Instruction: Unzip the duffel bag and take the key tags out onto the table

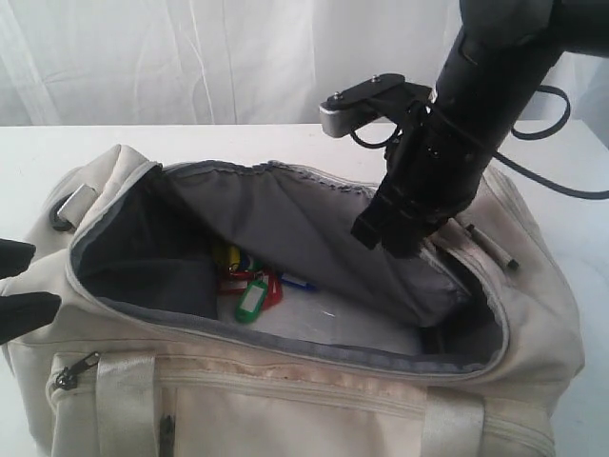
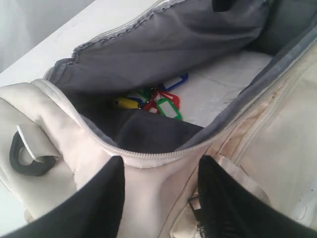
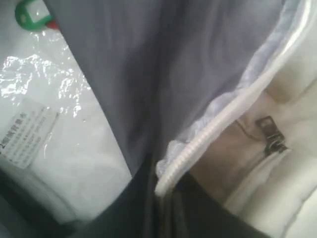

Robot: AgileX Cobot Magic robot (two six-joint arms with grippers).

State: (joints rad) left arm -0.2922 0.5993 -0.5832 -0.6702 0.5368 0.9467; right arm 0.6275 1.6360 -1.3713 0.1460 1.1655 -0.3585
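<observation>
Right wrist view: right gripper (image 3: 166, 193) seems clamped on duffel bag (image 3: 290, 193) rim; left gripper (image 2: 161, 161) stands open

My exterior camera looks down on the whole duffel bag (image 1: 285, 409). Left wrist peers past its jaws into the opening; right wrist sits closer, lining (image 3: 148, 74) just beyond its jaws — all three share the key tags (image 1: 249, 290).

duffel bag (image 1: 285, 405) mouth open; right gripper (image 1: 404, 240) blocks right end.

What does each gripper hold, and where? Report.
Right gripper pinches the zippered rim of the duffel bag; left gripper hovers by its left end, open and empty.
</observation>
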